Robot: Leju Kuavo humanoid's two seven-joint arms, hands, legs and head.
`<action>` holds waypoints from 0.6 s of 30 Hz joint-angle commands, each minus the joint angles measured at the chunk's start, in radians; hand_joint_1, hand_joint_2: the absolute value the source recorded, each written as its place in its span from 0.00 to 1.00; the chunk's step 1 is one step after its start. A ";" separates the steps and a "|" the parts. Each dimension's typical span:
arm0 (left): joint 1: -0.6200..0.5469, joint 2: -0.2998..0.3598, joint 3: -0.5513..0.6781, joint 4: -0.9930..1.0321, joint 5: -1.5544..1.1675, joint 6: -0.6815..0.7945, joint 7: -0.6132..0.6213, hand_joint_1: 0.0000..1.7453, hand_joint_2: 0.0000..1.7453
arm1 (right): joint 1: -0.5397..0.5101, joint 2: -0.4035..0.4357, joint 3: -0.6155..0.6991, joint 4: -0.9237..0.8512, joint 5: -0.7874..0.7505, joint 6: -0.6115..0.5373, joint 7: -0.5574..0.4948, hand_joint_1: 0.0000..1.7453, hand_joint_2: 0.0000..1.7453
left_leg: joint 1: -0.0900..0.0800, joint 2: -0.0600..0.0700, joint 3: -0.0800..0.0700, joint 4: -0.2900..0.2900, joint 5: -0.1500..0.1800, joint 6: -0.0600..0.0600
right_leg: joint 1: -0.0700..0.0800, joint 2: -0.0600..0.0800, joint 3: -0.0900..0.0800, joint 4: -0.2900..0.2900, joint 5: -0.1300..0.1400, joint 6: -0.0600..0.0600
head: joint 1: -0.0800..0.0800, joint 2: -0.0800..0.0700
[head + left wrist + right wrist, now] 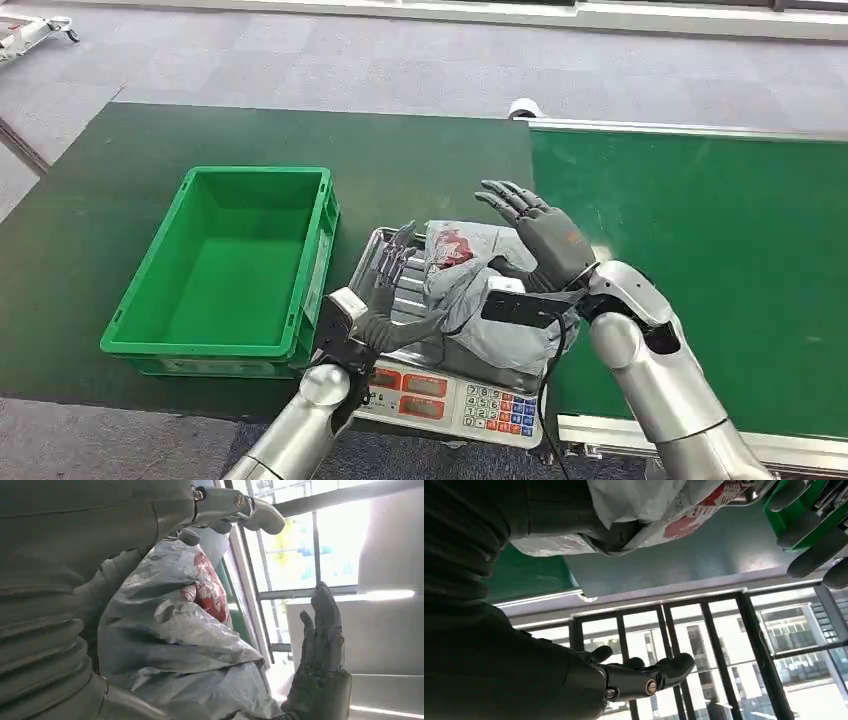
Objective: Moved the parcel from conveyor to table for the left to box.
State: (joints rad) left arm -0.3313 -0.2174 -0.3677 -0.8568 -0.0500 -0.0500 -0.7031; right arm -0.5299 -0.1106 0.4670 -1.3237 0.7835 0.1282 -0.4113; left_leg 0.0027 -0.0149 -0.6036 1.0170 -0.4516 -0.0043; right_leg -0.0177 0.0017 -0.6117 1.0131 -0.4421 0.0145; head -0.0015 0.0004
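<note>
Hands come first: two of them, one on each side of one grey bag. The left hand [392, 290] has its fingers spread out and rests against the left side of the bag [480, 300]; I cannot tell if it grips it. The right hand [540, 228] is spread wide with its fingers apart, lifted a bit above the right side of the bag, and holds nothing. The bag is soft and crinkly, with a red picture on top. It lies on one silver scale [440, 395] that has coloured buttons on its front. Just beside the scale, to the left, sits one green box [228, 268] with nothing inside. Both sit on the dark green counter [90, 230]. To the right runs one bright green belt [720, 260].
</note>
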 commanded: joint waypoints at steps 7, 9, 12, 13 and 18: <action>-0.257 -0.069 -0.396 0.497 -0.417 -0.074 0.072 0.00 1.00 | -0.005 0.032 -0.028 -0.121 -0.076 -0.126 -0.101 0.00 1.00 | 0.000 0.000 0.002 -0.001 0.000 0.000 | 0.000 -0.001 0.002 -0.002 0.000 -0.001 | 0.000 0.000; -0.273 -0.094 -0.441 0.511 -0.480 -0.099 0.129 0.00 1.00 | 0.003 0.044 -0.043 -0.149 -0.074 -0.124 -0.099 0.00 1.00 | -0.001 -0.003 -0.001 0.000 0.000 0.000 | -0.001 -0.004 0.000 0.000 -0.001 0.000 | 0.000 0.000; -0.282 -0.118 -0.491 0.526 -0.540 -0.158 0.201 0.00 1.00 | 0.023 0.053 -0.060 -0.159 -0.065 -0.128 -0.098 0.00 1.00 | -0.001 -0.002 0.000 0.000 0.000 0.000 | 0.000 -0.003 0.000 -0.001 0.000 0.000 | 0.001 0.000; -0.285 -0.124 -0.504 0.538 -0.556 -0.193 0.243 0.00 1.00 | 0.032 0.058 -0.066 -0.159 -0.060 -0.138 -0.101 0.00 1.00 | -0.001 -0.002 0.000 0.001 0.000 0.000 | 0.000 -0.003 0.001 -0.001 0.000 0.000 | 0.000 0.000; -0.281 -0.118 -0.503 0.541 -0.575 -0.235 0.278 0.00 1.00 | 0.047 0.070 -0.078 -0.153 -0.050 -0.149 -0.113 0.00 1.00 | 0.000 -0.003 0.004 -0.002 -0.001 0.001 | 0.000 -0.005 0.007 -0.004 0.000 0.000 | 0.000 0.000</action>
State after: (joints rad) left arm -0.5651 -0.3193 -0.7104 -0.4890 -0.5925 -0.2102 -0.4855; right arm -0.4987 -0.0782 0.4387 -1.4656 0.7214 -0.0069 -0.5131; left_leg 0.0018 -0.0208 -0.6022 1.0178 -0.4524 -0.0026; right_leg -0.0186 -0.0038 -0.6073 1.0127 -0.4434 0.0173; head -0.0011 0.0004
